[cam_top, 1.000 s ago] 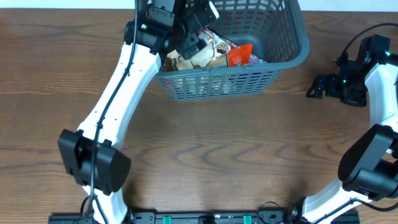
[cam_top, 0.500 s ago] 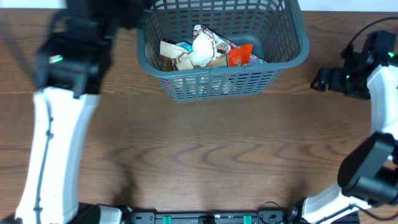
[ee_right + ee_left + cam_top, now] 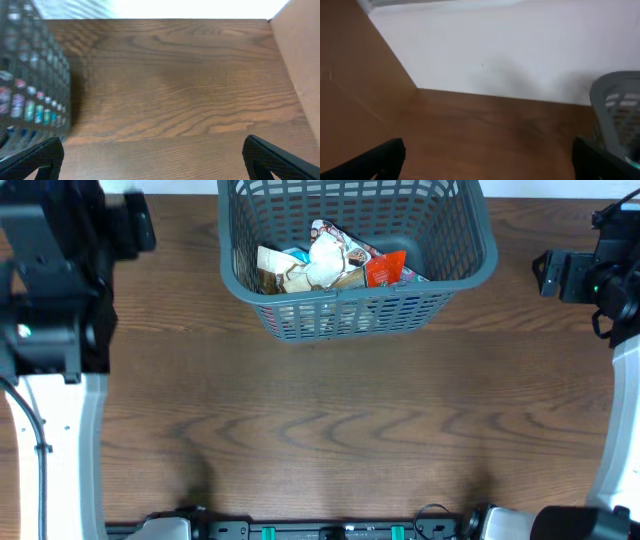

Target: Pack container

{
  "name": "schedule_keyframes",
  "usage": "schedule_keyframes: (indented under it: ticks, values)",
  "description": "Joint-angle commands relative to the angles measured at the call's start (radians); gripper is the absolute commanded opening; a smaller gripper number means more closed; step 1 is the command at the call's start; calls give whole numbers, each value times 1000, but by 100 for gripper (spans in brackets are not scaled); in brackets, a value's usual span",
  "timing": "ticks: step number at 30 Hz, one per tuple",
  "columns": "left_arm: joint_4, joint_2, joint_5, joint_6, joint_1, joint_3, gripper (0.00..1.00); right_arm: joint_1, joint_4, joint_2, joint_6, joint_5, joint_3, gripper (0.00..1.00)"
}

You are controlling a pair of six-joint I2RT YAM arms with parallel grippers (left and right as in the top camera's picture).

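Observation:
The container [image 3: 455,240], a dark grey-teal lattice basket, stands at the far middle of the table with several snack packs [image 3: 325,262] lying inside. My left gripper [image 3: 128,225] is off to its left, well apart from it, open and empty. In the left wrist view the left gripper [image 3: 485,167] shows both dark fingertips [image 3: 377,159] spread wide over bare wood, with the container's rim [image 3: 615,105] at the right edge. My right gripper [image 3: 552,272] hangs right of the container, open and empty. In the right wrist view the right gripper [image 3: 155,165] is spread over the table, the container wall [image 3: 30,85] at the left.
A white wall [image 3: 495,50] runs behind the brown wooden table [image 3: 330,420]. A tan panel [image 3: 300,60] borders the table on the right and another tan panel [image 3: 355,65] on the left. Both white arms stand at the table's sides.
My left arm has pulled out of the container and swung far to the left. The right gripper has drifted right and slightly farther back. The packs stay in the container.

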Motion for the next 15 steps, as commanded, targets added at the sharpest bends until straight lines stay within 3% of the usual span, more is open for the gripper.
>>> schedule_keyframes:
  ticks: [1,6,15]
  values:
    - [64,-127,7,-72,3,-157,99,43,-13,-56,-6,8,-16,99]
    - [153,-303,25,-77,3,-405,99,111,-19,-175,-7,64,-132,99]
    - [324,-631,165,-53,3,-845,99,217,11,-556,56,64,-531,99]
